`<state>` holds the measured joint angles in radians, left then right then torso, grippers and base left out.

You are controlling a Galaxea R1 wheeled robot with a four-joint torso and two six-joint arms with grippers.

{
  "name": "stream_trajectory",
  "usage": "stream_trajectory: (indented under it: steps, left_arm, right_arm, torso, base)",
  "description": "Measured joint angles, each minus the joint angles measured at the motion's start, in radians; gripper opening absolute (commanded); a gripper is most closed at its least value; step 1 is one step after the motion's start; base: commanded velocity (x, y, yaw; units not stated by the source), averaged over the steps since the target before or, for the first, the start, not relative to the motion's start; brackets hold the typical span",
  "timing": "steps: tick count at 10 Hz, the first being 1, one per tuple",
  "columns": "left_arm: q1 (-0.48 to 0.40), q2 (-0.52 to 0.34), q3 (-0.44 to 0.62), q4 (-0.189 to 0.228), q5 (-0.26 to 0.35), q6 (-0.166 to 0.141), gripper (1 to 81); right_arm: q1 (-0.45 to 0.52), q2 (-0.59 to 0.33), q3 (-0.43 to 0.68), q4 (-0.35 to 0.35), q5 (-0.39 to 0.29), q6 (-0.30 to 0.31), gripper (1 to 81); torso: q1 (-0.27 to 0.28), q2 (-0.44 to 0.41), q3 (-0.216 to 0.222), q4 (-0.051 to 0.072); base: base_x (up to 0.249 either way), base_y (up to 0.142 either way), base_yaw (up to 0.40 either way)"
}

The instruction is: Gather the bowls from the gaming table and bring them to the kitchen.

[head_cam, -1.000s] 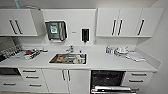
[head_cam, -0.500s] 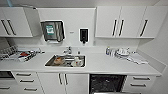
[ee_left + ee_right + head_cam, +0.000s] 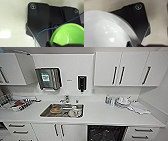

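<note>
A bright lime green bowl shows large in the left wrist view, hanging above a pale speckled floor. My left gripper is shut on its rim, and a thin blue cable crosses in front. A glossy white bowl shows large in the right wrist view, with my right gripper shut on its edge. In the head view the kitchen lies straight ahead: a white countertop with an inset steel sink holding several dishes.
White wall cabinets hang above the counter. A paper-towel dispenser and a black soap dispenser are on the wall over the faucet. A dish rack stands at the left, stacked dishes at the right. A dark dishwasher front sits below.
The whole head view has shifted a little: the counter and sink sit lower and look slightly nearer, so the camera has moved toward the kitchen counter.
</note>
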<state>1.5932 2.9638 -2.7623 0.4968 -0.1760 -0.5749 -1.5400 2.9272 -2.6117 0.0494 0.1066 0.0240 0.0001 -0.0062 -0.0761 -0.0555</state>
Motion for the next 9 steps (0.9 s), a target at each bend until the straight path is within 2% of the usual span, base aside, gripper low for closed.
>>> stream_trajectory:
  steps: [2,6,9]
  left_arm:
    - [-0.005,0.000,0.002,0.000,-0.003,0.000,1.0]
    - [-0.002,-0.003,0.001,0.000,-0.006,-0.001,1.0]
    - [0.005,-0.019,0.001,0.000,-0.021,-0.001,1.0]
  right_arm:
    - [0.007,-0.003,-0.001,0.000,-0.001,0.000,1.0]
    - [0.002,-0.006,-0.001,0.003,-0.009,0.009,1.0]
    - [-0.013,-0.049,0.039,0.003,-0.010,0.011,1.0]
  torso:
    - [0.001,0.000,0.000,0.000]
    - [0.001,0.000,0.000,0.000]
    - [0.001,0.000,0.000,0.000]
  base:
    - [0.101,0.000,0.000]
    - [0.000,0.000,0.000]
    - [0.000,0.000,0.000]
